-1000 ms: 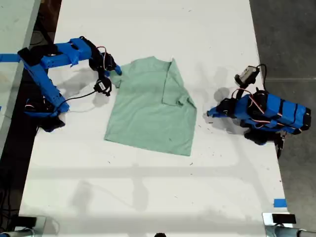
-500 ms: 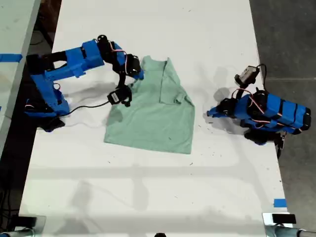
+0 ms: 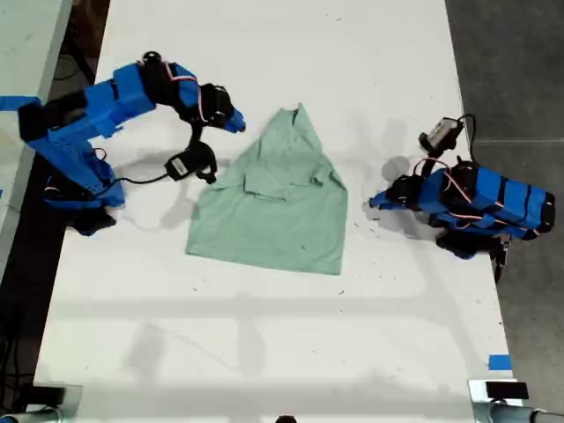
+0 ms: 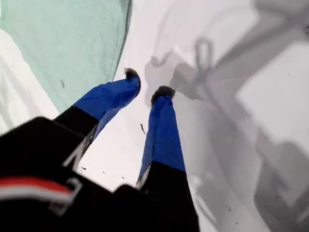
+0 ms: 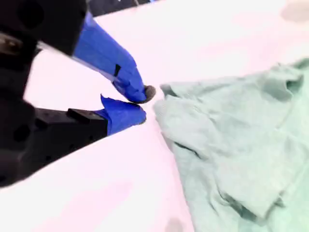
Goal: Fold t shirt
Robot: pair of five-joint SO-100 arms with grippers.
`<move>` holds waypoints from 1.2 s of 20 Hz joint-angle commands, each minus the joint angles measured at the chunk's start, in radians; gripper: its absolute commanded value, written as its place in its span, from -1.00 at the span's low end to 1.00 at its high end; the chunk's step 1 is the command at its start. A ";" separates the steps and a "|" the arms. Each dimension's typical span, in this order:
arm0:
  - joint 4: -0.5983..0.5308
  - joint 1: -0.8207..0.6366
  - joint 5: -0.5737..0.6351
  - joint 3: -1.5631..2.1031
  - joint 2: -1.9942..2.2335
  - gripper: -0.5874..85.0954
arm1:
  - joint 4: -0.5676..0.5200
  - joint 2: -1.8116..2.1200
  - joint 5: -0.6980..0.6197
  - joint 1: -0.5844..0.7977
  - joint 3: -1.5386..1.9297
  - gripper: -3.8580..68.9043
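Observation:
The pale mint-green t shirt (image 3: 273, 211) lies on the white table (image 3: 282, 335), both sleeves and sides folded in over the body, so the top tapers to a point. My second gripper (image 3: 236, 124) hovers just off the shirt's upper edge on the exterior view's left; its jaws (image 5: 142, 103) look shut with nothing held, and the t shirt (image 5: 231, 145) lies right beside the tips. My first gripper (image 3: 374, 203) rests low on the table at the exterior view's right, a little off the shirt. Its fingers (image 4: 147, 82) are slightly open and empty, the t shirt (image 4: 72, 38) off to one side.
A cable and small black camera module (image 3: 181, 166) dangle under the second arm. The first arm carries a small camera (image 3: 441, 134). Grey floor (image 3: 520, 70) borders the table at the exterior view's right, and blue tape (image 3: 499, 361) sits near that edge.
The second arm carried the shirt's sleeve inward over the body, let it go, and pulled back toward the exterior view's left. The first arm has not moved.

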 commanded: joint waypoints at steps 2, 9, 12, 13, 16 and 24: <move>-0.164 0.126 -0.178 0.690 0.834 -0.99 | 0.002 0.009 0.008 0.011 0.040 -0.65; -0.170 0.356 -0.468 1.477 1.559 -0.83 | 0.002 0.009 0.008 0.011 0.040 -0.65; -0.150 0.402 -0.601 1.540 1.554 -0.83 | 0.002 0.009 0.008 0.012 0.040 -0.65; -0.141 0.405 -0.565 1.537 1.554 -0.99 | 0.002 0.009 0.008 0.012 0.040 -0.65; -0.130 0.380 -0.419 1.537 1.555 -0.75 | 0.002 0.009 0.008 0.012 0.040 -0.64; -0.129 0.374 -0.420 1.537 1.555 -0.70 | 0.002 0.009 0.008 0.012 0.040 -0.64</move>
